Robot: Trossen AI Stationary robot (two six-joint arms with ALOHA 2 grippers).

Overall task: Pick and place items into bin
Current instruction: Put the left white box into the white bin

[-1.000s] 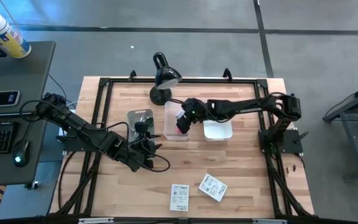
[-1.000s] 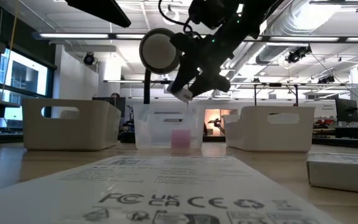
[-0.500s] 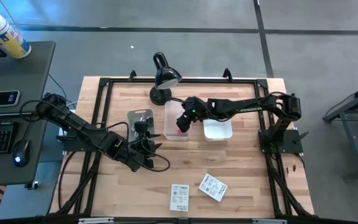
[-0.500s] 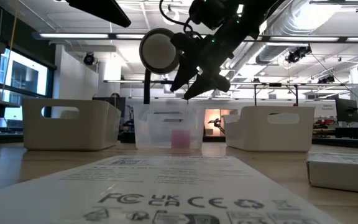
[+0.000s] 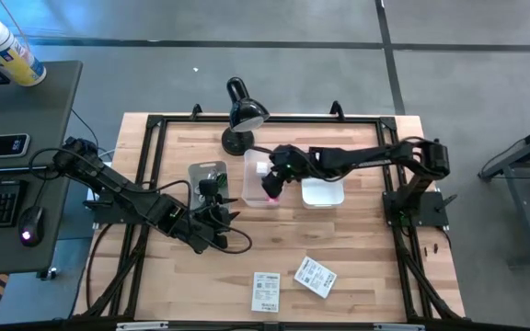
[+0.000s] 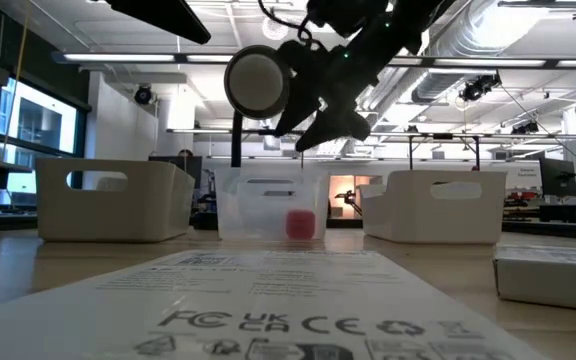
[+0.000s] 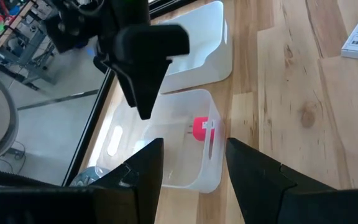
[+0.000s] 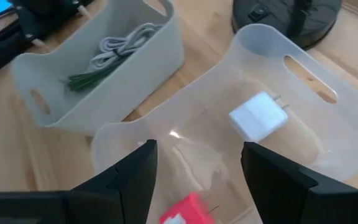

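the pink cube (image 8: 182, 210) and the white block (image 8: 258, 116) lie apart inside the clear bin (image 8: 131, 142). the right gripper (image 5: 270, 176) hangs above this bin with fingers spread and empty. the left gripper (image 5: 217, 219) waits near the table's middle, also released.

Three bins stand on the table: one clear bin (image 5: 259, 179) at centre, one grey bin (image 5: 207, 179) at its nine o'clock, one white bin (image 5: 323, 192) at three o'clock. The clear bin contains one pink cube (image 8: 182, 210) and one white block (image 8: 258, 116). Two printed packets (image 5: 266, 292) (image 5: 315, 276) lie toward six o'clock. One desk lamp (image 5: 242, 115) stands at twelve o'clock.
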